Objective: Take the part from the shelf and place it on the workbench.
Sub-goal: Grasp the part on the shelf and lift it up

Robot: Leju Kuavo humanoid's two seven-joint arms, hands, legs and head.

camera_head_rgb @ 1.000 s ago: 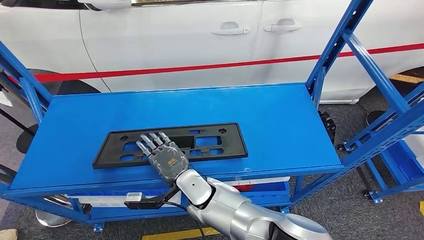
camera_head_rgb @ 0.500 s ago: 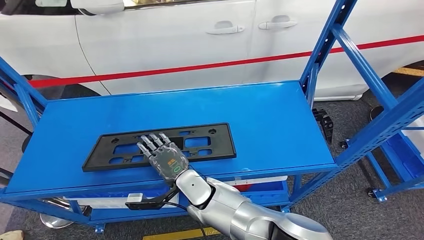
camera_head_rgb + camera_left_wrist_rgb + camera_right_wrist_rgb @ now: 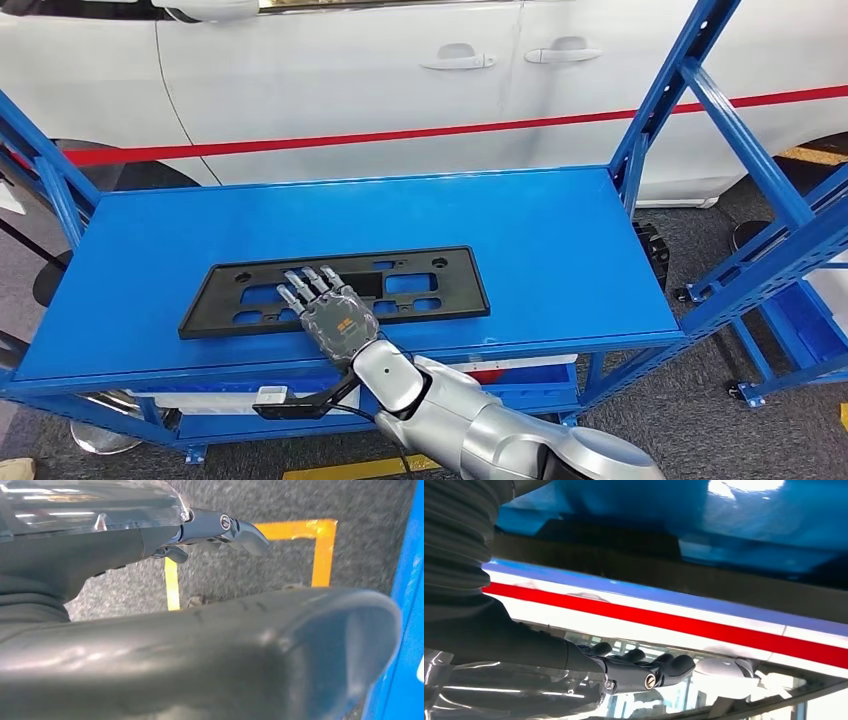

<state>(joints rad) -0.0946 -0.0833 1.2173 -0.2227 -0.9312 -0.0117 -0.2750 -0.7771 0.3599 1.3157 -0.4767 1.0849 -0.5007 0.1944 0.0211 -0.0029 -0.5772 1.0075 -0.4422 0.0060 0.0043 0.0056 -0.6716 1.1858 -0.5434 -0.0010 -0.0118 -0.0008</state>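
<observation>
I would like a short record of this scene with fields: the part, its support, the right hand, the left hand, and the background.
part: black flat plastic frame with cutouts, lying flat
support: top of blue shelf
right hand: right hand reaches over the near edge of the frame, fingers extended above it; contact cannot be told
left hand: left hand hangs beside the shelf, above grey floor with yellow tape
background: white car with red stripe

One black part (image 3: 335, 290), two shelves (image 3: 560, 250)
</observation>
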